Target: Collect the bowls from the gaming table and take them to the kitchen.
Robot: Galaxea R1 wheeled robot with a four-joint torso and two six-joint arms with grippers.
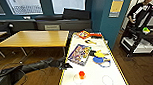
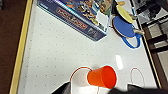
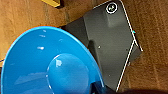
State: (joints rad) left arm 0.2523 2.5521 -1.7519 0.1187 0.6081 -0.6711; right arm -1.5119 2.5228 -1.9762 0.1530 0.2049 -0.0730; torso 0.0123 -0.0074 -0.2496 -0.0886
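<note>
The gaming table (image 1: 93, 72) stretches ahead, white with a yellow edge. Near its close end an orange cup (image 1: 81, 74) is by a thin circle marked on the surface. A second marked circle is to its right. My left gripper (image 1: 66, 66) reaches in over the table's left edge. In the left wrist view that gripper (image 2: 97, 90) stands open just short of the marked circle and the tipped cup (image 2: 102, 77), with the other circle (image 2: 137, 77) beside them. My right gripper (image 3: 100, 88) holds a blue bowl (image 3: 50, 65) above the wooden floor. The kitchen is out of view.
A colourful game box (image 1: 80, 54), a blue paddle (image 1: 99, 60) and a yellow paddle (image 1: 100, 54) lie mid-table. A wooden table (image 1: 34, 38) stands to the left. A person (image 1: 141, 10) stands by a black cart (image 1: 140, 42) at right, past a teal wall corner (image 1: 111, 24).
</note>
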